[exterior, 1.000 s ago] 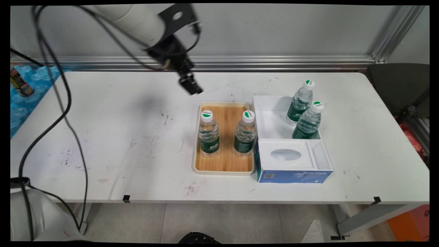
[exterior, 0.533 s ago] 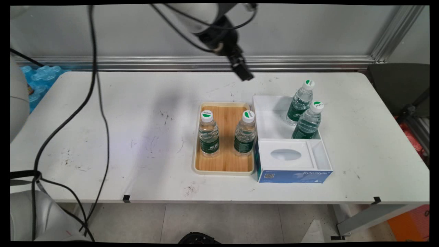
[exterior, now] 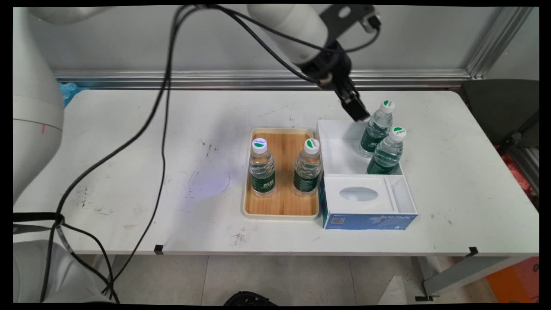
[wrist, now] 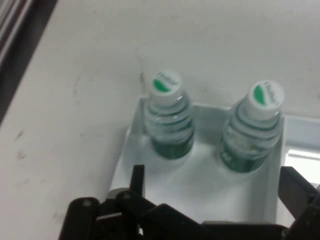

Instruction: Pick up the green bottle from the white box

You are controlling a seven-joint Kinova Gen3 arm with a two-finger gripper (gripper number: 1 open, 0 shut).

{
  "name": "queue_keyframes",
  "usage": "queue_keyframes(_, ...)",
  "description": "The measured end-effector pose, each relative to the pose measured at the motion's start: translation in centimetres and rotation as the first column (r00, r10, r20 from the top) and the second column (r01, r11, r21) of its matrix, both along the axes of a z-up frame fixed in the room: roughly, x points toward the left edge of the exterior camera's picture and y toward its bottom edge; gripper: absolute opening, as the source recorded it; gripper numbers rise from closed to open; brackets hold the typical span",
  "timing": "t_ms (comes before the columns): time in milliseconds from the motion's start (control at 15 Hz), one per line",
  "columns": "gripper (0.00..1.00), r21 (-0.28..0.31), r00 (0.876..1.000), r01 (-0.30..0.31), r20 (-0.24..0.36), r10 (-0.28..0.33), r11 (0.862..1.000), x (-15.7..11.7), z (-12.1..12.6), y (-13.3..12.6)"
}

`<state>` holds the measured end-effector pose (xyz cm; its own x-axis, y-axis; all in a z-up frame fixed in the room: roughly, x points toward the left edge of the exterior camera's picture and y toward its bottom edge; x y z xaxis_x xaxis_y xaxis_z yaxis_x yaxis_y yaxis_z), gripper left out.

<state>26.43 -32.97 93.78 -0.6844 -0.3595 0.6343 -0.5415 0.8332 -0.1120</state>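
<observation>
Two water bottles stand in the white box [exterior: 340, 146]: the far bottle [exterior: 376, 128] just beside the gripper [exterior: 358, 113], the near bottle [exterior: 387, 151] a small gap from it on the side away from the gripper. In the hand view the gripper [wrist: 215, 195] hangs spread wide above the box. Risk, as I judge it: a finger [wrist: 137, 182] could clip a cap and topple both bottles together.

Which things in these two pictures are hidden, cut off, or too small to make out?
- Main view: the gripper hides part of the white box rim beside the far bottle.
- Main view: label print on the tray bottles is too small to read.
- Hand view: the gripper linkage covers the box floor at the bottom edge.
- Hand view: bottle labels are blurred.
</observation>
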Motion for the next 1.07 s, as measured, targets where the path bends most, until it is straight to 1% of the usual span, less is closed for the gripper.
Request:
queue_keyframes(267,1.00,0.014,0.999,0.024,-0.034,-0.024,1.000,-2.2,-2.4,-0.8)
queue_keyframes(600,1.00,0.039,0.997,0.039,-0.065,-0.036,0.998,-4.3,-5.1,-1.8)
queue_keyframes(867,1.00,0.049,0.996,0.050,-0.081,-0.046,0.998,-5.6,-6.7,-2.5)
queue_keyframes(1067,1.00,0.044,0.995,0.048,-0.090,-0.044,0.998,-6.3,-7.9,-3.2)
